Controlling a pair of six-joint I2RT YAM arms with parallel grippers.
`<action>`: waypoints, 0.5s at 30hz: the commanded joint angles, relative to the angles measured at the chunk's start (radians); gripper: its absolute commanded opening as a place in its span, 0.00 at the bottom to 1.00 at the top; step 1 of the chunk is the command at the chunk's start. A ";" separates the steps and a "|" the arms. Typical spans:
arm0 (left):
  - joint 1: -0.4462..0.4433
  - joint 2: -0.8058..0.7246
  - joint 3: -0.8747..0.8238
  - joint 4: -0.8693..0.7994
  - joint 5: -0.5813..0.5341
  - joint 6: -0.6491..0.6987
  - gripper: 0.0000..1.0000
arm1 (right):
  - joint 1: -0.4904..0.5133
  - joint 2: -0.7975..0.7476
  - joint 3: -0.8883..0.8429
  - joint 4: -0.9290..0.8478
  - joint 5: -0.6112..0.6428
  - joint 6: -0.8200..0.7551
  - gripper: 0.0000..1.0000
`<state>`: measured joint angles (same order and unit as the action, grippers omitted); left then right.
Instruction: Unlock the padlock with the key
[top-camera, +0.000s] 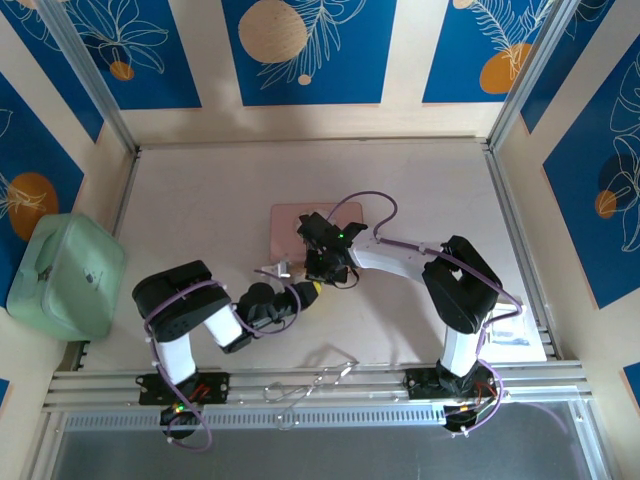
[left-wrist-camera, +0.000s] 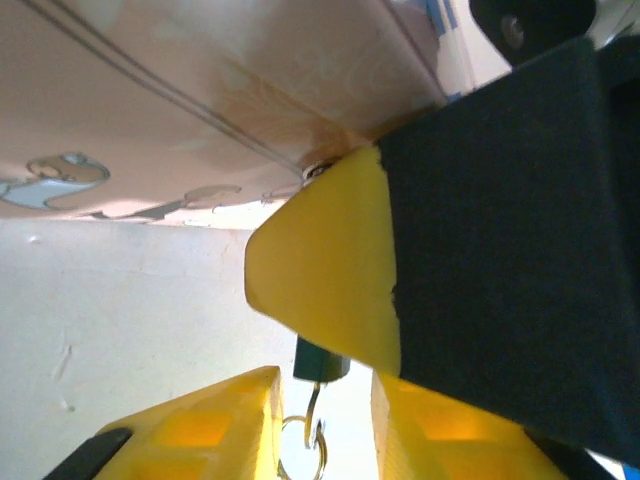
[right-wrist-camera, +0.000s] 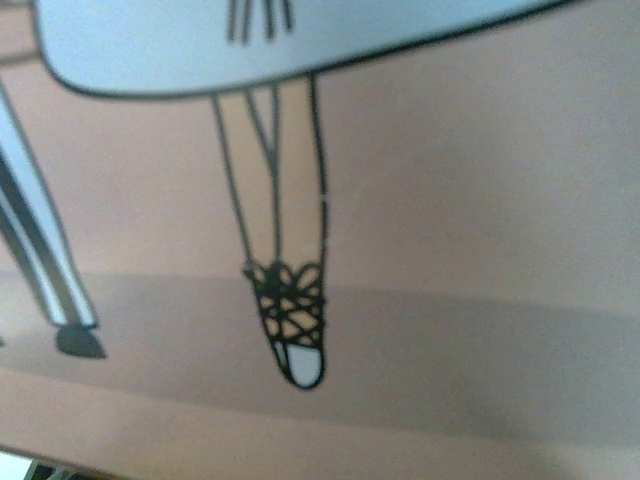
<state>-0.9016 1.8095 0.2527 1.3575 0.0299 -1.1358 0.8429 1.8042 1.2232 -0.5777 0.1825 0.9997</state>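
My L gripper sits just off the pink tin's near edge, fingers apart w/ a key ring in the gap. The padlock is by that same edge, partly under my R gripper. Can't tell if R is clamped or apart.

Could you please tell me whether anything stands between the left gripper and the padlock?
Nothing visible does. In the left wrist view, what looks like the padlock sits just beyond the open gap of the left gripper, partly covered by a yellow finger of the right gripper.
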 joint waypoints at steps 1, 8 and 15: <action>-0.013 -0.028 0.022 -0.028 0.005 0.035 0.29 | 0.000 0.018 0.022 -0.043 -0.042 0.019 0.00; -0.017 -0.064 0.037 -0.105 -0.002 0.056 0.07 | -0.001 0.020 0.024 -0.046 -0.044 0.022 0.00; -0.045 -0.217 0.091 -0.464 -0.104 0.147 0.00 | 0.005 0.027 0.039 -0.077 -0.047 0.035 0.00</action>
<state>-0.9218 1.6768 0.2943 1.0931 -0.0093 -1.0687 0.8383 1.8126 1.2377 -0.5987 0.1753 1.0096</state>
